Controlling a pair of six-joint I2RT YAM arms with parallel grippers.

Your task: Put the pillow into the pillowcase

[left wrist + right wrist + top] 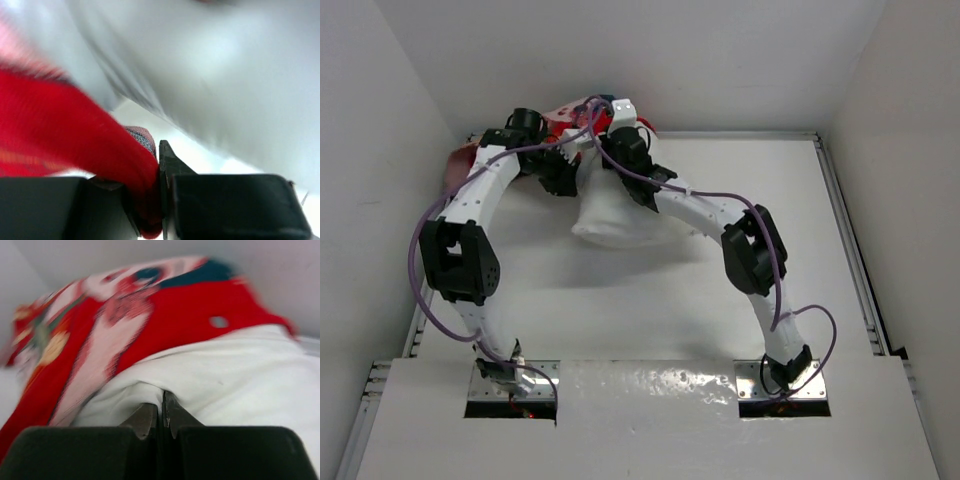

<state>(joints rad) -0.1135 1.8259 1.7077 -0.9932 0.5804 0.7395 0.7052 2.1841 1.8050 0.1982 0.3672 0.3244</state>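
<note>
Red pillowcase [75, 135] edge pinched — white pillow [615, 225] protruding.

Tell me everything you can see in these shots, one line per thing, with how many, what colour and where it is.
pillow: one, plain white, far middle of the table, between the two arms' ends.
pillowcase: one, red with printed cartoon faces and teal patches, bunched at the far edge, lying over the pillow's far part.
table: one, white, under everything.
walls: white, around the table's left, far and right sides.
cables: two, purple, one looping along each arm.
arms: two, white with black joints, reaching from the near edge to the far edge.
left pincer: black, shut on the pillowcase.
right pincer: black, shut, tips against the pillow; a pinch of fabric cannot be told.
</note>
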